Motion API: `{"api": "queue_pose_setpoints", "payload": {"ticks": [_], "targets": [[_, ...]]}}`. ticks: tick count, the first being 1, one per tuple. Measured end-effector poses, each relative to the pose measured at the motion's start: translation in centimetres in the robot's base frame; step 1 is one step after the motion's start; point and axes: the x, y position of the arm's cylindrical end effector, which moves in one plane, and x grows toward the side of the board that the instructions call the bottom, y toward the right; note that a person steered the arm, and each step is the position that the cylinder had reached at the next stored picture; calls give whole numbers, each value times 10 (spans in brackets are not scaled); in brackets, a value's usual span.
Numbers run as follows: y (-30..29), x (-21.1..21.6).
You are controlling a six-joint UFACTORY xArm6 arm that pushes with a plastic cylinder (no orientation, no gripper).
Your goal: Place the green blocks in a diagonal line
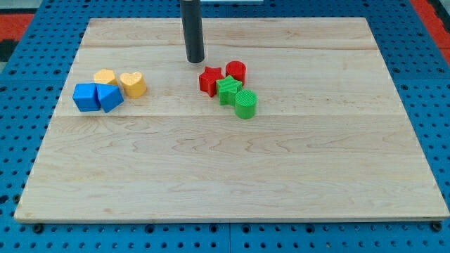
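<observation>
Crowding the green star [228, 89]: red star [209, 80], red cylinder [236, 71], green cylinder [246, 104].

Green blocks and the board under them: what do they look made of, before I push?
Green star and green cylinder: probably plastic, matte. The colour is solid and even, and fine ridges show on the surfaces, which may mean they are 3D-printed. Board: light wood, smooth with a slight sheen, showing grain lines and plank seams. My tip sits toward the view's top-left of both, touching neither.
</observation>
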Motion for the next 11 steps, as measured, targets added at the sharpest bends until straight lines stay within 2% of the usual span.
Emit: {"api": "queue_pose_setpoints", "payload": {"ticks": [3,5,6,8,9,10,11], "targets": [[-1,1],[-49,67],[20,93],[110,93],[136,90],[122,88],[161,75]]}}
